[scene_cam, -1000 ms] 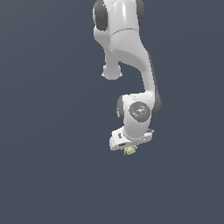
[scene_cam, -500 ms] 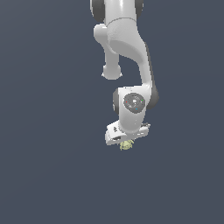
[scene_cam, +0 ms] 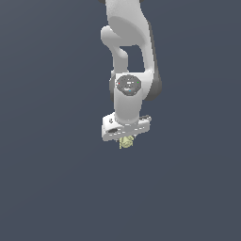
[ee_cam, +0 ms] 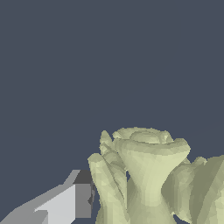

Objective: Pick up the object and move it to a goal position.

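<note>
Ext. view: white Panda arm (scene_cam: 129,52) was seen hanging down from top of frame, wrist pointed downward, against a plain dark grey-blue backdrop (scene_cam: 47,141). The gripper (scene_cam: 126,140) was sited roughly mid-frame, its broad white body tilted slightly, w/ the exterior view's right end a little higher. The object (scene_cam: 125,142), pale yellow-green and lumpy, was seen directly under the gripper body, touching it, much narrower than the gripper; only its lower part was visible below the white housing. Fingers themselves were not resolved in ext. view. No support surface was discernible beneath the object; it appeared held clear of any ground. Wrist view: the object (ee_cam: 148,179) filled much of the near field, w/ knobbly rounded lobes and a flared rim-like top. One finger (ee_cam: 65,203), light grey w/ darker pad, was recorded close alongside the object, at or nearly at contact w/ one lobe. The opposite finger was not visible, hidden behind or outside the frame. Gripper state was judged as closed around the object, approx. centred between the jaws.
</note>
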Controlling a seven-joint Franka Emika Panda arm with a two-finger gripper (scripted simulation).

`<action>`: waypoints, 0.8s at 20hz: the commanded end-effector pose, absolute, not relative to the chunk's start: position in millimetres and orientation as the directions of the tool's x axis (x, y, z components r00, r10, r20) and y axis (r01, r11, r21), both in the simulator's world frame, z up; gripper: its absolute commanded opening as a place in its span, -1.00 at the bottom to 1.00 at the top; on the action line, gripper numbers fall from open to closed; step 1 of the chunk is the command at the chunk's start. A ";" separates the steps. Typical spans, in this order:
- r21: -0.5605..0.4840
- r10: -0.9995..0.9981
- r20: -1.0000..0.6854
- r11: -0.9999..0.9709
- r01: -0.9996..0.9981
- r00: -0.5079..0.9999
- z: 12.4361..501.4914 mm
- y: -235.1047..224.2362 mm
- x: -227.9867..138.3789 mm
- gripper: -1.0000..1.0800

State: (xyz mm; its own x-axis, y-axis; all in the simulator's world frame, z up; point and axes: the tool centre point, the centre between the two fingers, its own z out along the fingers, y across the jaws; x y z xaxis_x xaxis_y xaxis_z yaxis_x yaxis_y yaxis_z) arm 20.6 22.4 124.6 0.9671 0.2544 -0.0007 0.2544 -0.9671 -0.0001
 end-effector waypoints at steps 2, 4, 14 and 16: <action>0.000 0.254 0.000 -0.967 0.254 0.967 150.1 2.3 3.3 -1.00; 0.000 0.254 0.000 -0.967 0.254 0.967 164.9 -9.7 -6.6 -1.00; -0.002 0.254 0.001 -0.967 0.254 0.967 245.7 -72.9 -58.9 -1.00; -0.002 0.254 0.001 -0.967 0.254 0.967 261.9 -85.4 -68.9 -1.00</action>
State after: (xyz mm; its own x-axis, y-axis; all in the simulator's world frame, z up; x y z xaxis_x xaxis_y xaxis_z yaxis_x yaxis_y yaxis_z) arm -60.6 -76.1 249.6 0.9674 0.2534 0.0008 0.2534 -0.9674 -0.0015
